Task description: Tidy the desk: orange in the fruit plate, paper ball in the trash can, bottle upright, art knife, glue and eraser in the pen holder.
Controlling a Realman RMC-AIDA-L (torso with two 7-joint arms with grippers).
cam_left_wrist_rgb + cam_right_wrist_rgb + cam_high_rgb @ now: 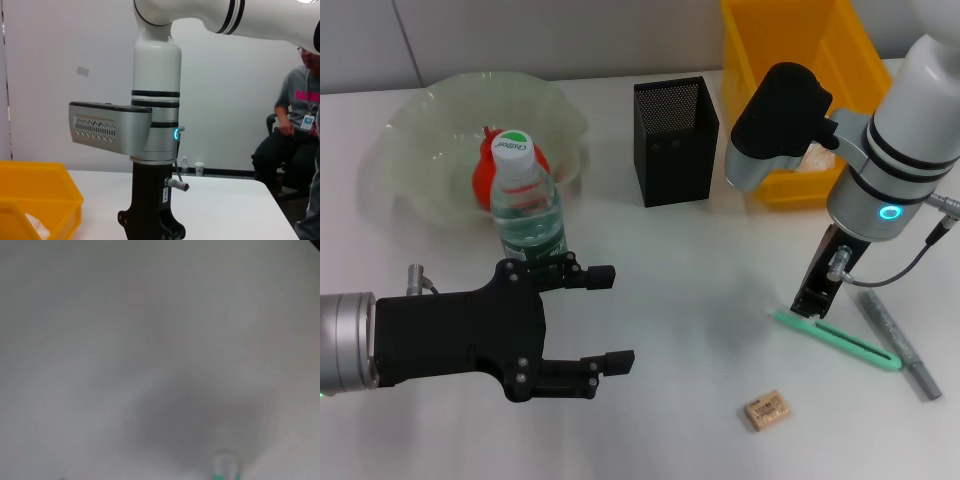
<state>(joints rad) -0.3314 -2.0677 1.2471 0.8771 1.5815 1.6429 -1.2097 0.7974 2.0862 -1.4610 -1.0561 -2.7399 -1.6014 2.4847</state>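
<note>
Your right gripper (pixel 810 303) points straight down at the left end of the green art knife (pixel 840 342), touching or nearly touching it; you cannot tell how far its fingers are parted. At about four o'clock from it lies the grey glue stick (pixel 902 345), just beside the knife. Your left gripper (pixel 603 320) hangs wide open with nothing in it, the upright bottle (pixel 524 205) at its eleven o'clock. Behind the bottle the orange (pixel 483 172) sits in the fruit plate (pixel 415 140). You'll find the eraser (pixel 766 411) at six o'clock on the table, the pen holder (pixel 675 140) at twelve, and the trash can (pixel 790 60) at one o'clock (something pale and crumpled lies inside).
</note>
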